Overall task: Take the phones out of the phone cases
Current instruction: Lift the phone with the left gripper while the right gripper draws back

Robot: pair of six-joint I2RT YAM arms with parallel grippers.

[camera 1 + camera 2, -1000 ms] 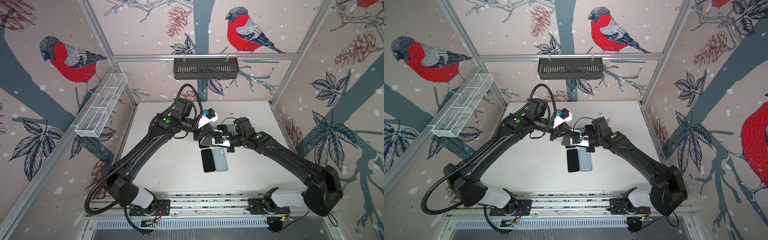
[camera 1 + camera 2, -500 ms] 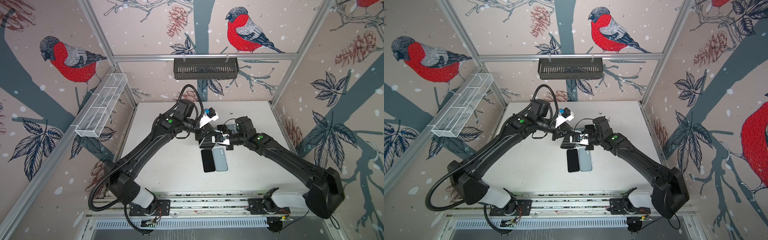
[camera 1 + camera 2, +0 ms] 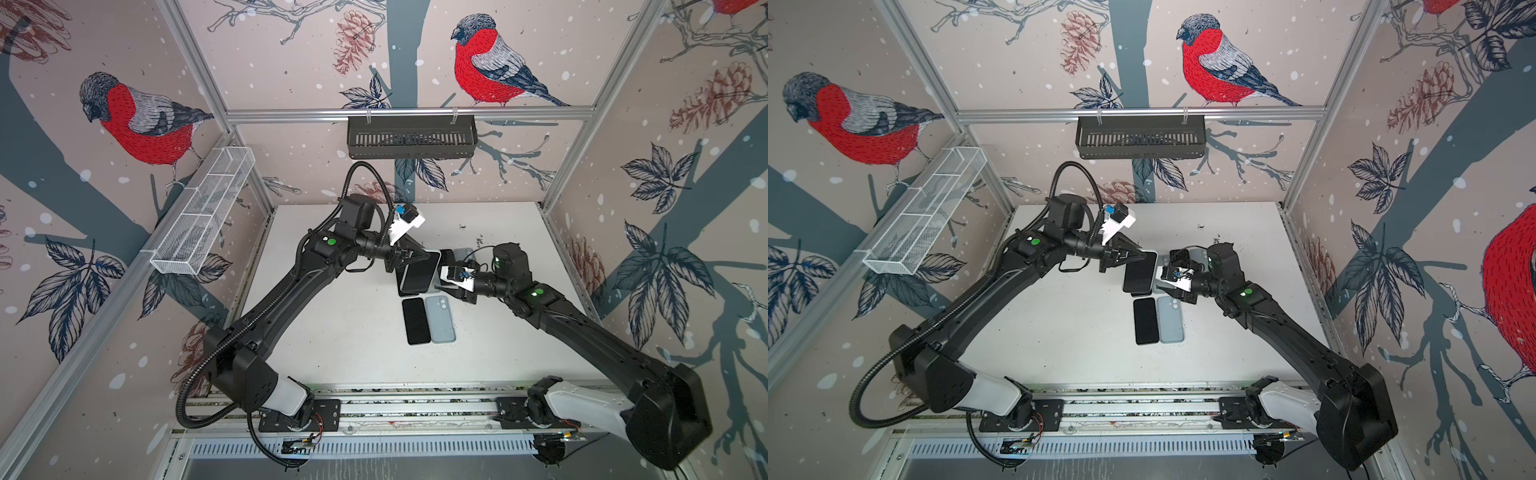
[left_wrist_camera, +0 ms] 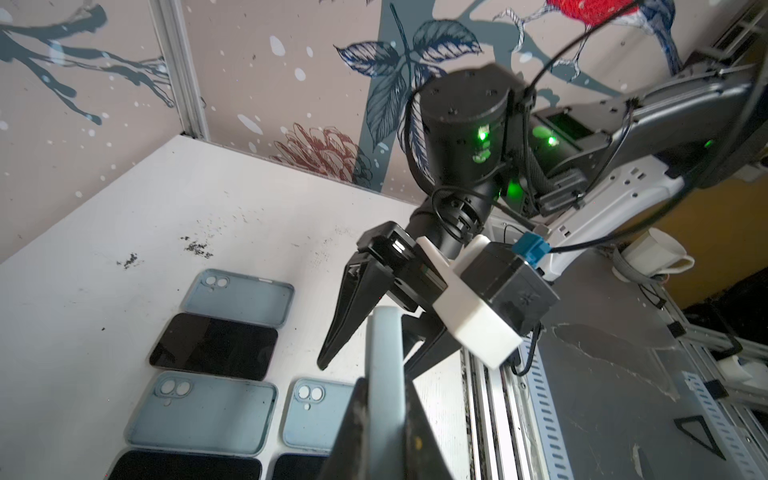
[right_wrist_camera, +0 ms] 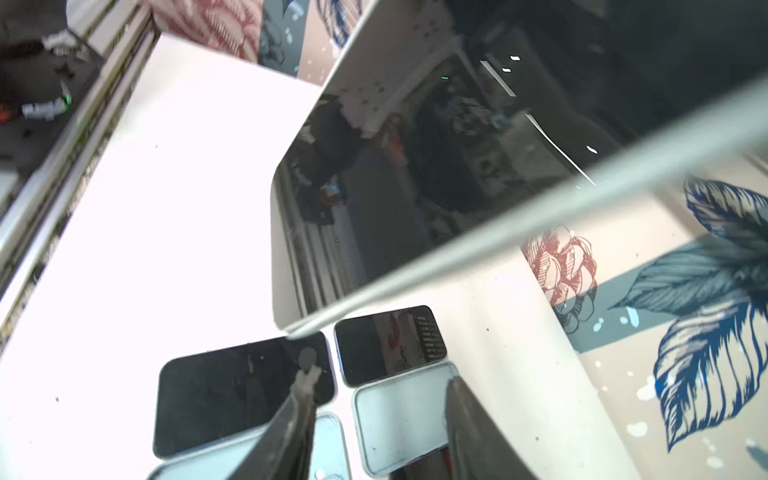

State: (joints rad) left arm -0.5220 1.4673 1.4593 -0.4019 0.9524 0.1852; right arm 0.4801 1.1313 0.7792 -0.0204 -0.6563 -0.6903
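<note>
Phone [image 3: 419, 272], in its pale blue phone case [image 4: 384, 374], hangs above the counter [image 3: 332, 332], pinched at its far end by the closed left claw [image 3: 406, 261]. Its long axis runs from that grip toward the right claw [image 4: 368, 357], whose jaws stand parted either side of the free end, gripping nothing. The right arm looks best placed to peel the case.

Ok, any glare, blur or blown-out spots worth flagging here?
Right wrist view: the table is blown out white, the screen of the cased phone mirrors the room, the right fingers are out of focus. Left wrist view: sharp on the table, soft on the cased phone's near edge. Both top views: even light, sharp throughout.
</note>
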